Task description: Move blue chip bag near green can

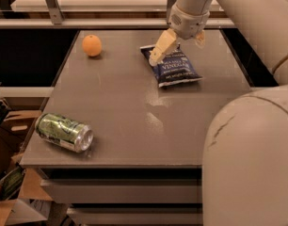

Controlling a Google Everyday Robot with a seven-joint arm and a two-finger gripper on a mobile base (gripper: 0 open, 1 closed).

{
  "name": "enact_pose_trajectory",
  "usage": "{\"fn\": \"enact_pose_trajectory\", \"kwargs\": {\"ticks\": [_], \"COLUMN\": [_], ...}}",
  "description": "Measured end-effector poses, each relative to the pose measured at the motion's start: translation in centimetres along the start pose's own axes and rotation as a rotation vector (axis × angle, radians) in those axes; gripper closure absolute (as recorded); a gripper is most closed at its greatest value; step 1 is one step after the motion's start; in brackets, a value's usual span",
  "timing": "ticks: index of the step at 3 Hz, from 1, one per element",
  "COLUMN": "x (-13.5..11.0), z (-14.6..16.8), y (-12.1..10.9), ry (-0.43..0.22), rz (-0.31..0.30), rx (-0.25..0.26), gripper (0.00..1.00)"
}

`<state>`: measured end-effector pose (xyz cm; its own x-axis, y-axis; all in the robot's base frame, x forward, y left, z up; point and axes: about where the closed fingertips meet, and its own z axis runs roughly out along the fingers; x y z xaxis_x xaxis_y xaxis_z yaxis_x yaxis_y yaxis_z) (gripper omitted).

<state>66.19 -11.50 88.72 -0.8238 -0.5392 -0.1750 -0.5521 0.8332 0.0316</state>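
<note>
The blue chip bag (pixel 174 68) lies flat on the grey table (pixel 134 102), right of the middle toward the back. The green can (pixel 65 132) lies on its side near the table's front left corner, far from the bag. My gripper (pixel 180 45) hangs over the bag's far end with its fingers spread. One yellowish finger (pixel 161 48) is at the bag's back left corner, and the other shows behind the wrist to the right. It holds nothing.
An orange (pixel 92 45) sits at the back left of the table. The robot's white body (pixel 250 159) fills the front right. Cardboard boxes (pixel 12 126) stand on the floor to the left. A shelf rail (pixel 87 22) runs behind the table.
</note>
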Motion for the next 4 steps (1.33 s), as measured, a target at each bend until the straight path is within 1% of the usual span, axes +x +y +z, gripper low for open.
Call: {"fn": "enact_pose_trajectory", "kwargs": {"ticks": [1,2,3,4], "x": [-0.7,-0.3,0.3,0.8], "z": [1.1,3.3,5.2,6.4], "y": [1.7,3.0,4.3,4.9], "ry": [-0.013,0.009,0.031,0.047], "rz": [0.049,0.084,0.096,0.099], "rx": [-0.025,-0.064,-0.099,-0.112], "gripper": [0.00,0.00,0.00,0.18]}}
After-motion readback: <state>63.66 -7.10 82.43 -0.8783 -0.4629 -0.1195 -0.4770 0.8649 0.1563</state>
